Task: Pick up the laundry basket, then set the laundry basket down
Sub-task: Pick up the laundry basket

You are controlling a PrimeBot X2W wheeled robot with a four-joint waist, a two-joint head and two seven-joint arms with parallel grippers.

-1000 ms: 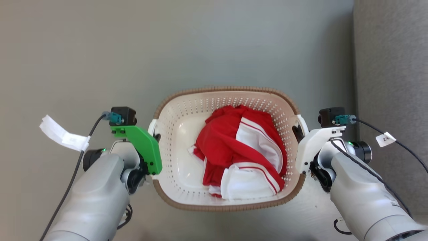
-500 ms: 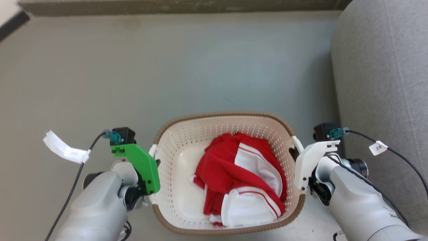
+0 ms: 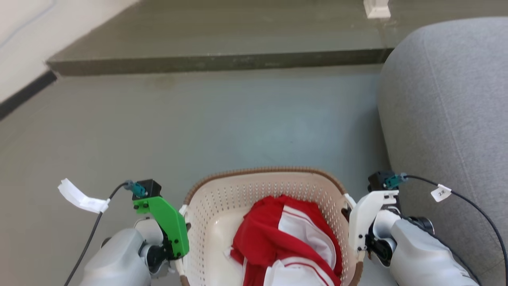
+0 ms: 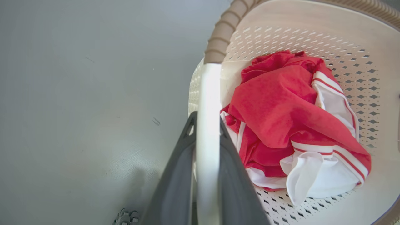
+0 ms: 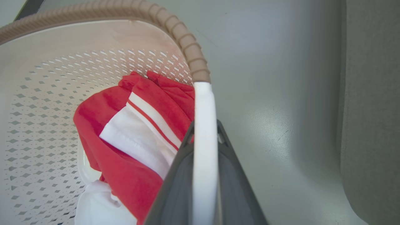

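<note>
**Both pincers clamped on the laundry basket's handles**

Head view: the laundry basket [image 3: 258, 171] sits at 6 o'clock, its near end cut off by the frame's edge, on or over a grey floor [image 3: 238, 119]; which, I cannot tell. A red and white garment [image 3: 285, 246] lies inside. The left gripper [image 3: 185, 227] meets the basket's side at 9 o'clock under a green bracket [image 3: 166, 224], and the right gripper [image 3: 347, 212] meets it at 3 o'clock beside a white bracket [image 3: 365, 216]. A grey sofa [image 3: 444, 119] fills 3 o'clock of the frame.

Left wrist view: two dark fingers [image 4: 175, 181] press from both sides on the white left handle [image 4: 207, 125], with the garment at 3 o'clock.

Right wrist view: the fingers [image 5: 240, 187] likewise pinch the white right handle [image 5: 203, 140], with the garment at 9 o'clock.
</note>
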